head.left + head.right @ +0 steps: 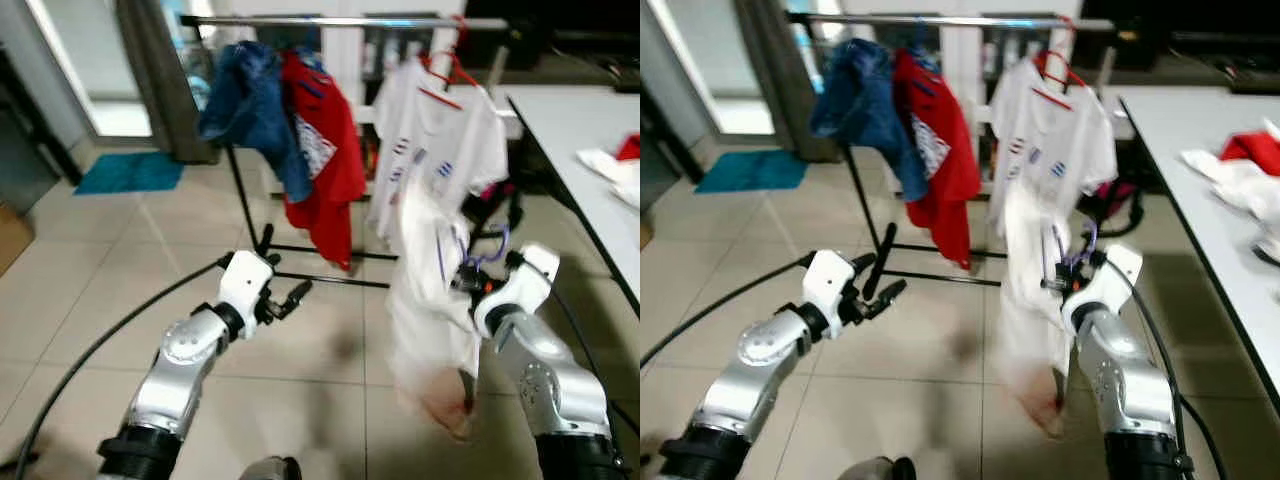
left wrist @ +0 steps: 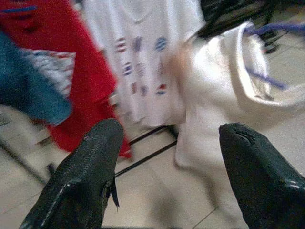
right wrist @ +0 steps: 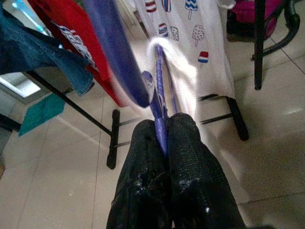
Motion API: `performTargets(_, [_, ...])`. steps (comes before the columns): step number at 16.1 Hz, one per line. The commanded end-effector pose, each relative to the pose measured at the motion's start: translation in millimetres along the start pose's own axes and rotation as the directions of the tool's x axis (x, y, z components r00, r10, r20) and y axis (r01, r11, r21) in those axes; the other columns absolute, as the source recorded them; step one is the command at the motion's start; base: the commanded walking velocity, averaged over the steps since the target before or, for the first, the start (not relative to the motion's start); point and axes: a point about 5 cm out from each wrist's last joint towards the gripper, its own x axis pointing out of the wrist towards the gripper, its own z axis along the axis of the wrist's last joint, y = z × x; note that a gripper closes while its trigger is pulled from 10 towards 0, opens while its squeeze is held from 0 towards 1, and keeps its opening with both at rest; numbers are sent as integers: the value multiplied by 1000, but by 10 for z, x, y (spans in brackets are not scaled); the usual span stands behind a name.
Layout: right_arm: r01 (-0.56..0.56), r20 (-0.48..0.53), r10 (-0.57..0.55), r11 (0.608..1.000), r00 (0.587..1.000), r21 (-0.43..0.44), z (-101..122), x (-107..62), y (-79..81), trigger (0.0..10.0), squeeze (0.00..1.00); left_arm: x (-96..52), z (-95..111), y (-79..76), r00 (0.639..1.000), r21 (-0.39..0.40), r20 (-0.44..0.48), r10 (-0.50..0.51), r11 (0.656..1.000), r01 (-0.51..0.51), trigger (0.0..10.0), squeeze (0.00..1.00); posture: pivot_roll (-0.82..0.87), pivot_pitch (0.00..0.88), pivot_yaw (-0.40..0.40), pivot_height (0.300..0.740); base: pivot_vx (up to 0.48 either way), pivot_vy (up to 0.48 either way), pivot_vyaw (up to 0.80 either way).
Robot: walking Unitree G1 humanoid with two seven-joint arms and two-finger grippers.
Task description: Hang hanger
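- The purple hanger (image 3: 159, 102) is pinched between the pressed-together fingers of the right gripper (image 3: 164, 131), right of frame centre.
- A white garment (image 1: 430, 300) is draped from it.
- The left gripper (image 2: 167, 157) is held spread, lower left.
- The clothes rail (image 1: 340, 20) is seen across the top.

Purple hanger (image 3: 159, 95) under white shirt (image 1: 430, 300); red shirt (image 1: 325, 150), blue denim (image 1: 250, 105), ice-pop-print white tee (image 1: 440, 135).
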Motion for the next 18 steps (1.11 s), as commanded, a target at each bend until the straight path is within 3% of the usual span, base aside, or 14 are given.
performTargets(1, [-58, 108, 61, 998, 992, -28, 280, 48, 150, 10000, 0, 17, 51, -76, 1000, 5, 11, -21, 1000, 21, 10000, 0, 23, 0, 74, 740, 0, 0, 0])
performTargets(4, [-49, 95, 56, 995, 994, -82, 230, 24, 161, 10000, 0, -54, 83, -40, 998, 1, 0, 60, 998, -60, 10000, 0, 16, 0, 79, 740, 0, 0, 0])
performTargets(6, [99, 130, -73, 973, 989, -210, 170, -77, 63, 10000, 0, -22, 56, 24, 988, -17, -9, 153, 988, -154, 10000, 0, -34, 0, 105, 740, 0, 0, 0])
performTargets(7, [138, 153, -105, 965, 983, -222, 156, -132, 18, 10000, 0, 11, 71, 15, 988, -40, 4, 156, 987, -155, 10000, 0, -44, 0, 110, 740, 0, 0, 0])
performTargets(10, [105, 161, -94, 992, 982, -63, 88, -283, -33, 10000, 0, 80, 125, -70, 991, -59, 17, 135, 989, -133, 10000, 0, -36, 0, 102, 740, 92, 0, 0])
performTargets(12, [94, 139, -90, 995, 986, -21, 40, -276, -36, 10000, 0, 60, 149, -87, 988, -58, 20, 150, 987, -149, 10000, 0, 10, 0, 74, 740, 294, 0, 0])
performTargets(15, [94, 123, -85, 993, 989, -70, 71, -166, 25, 10000, 0, -15, 154, -42, 983, -67, 18, 183, 981, -181, 10000, 0, 20, 0, 75, 740, 363, 0, 0])
performTargets(18, [84, 142, -69, 991, 987, -100, 147, -131, 105, 10000, 0, 31, 165, 3, 985, -57, 15, 173, 983, -172, 10000, 0, -6, 0, 105, 740, 404, 0, 533])
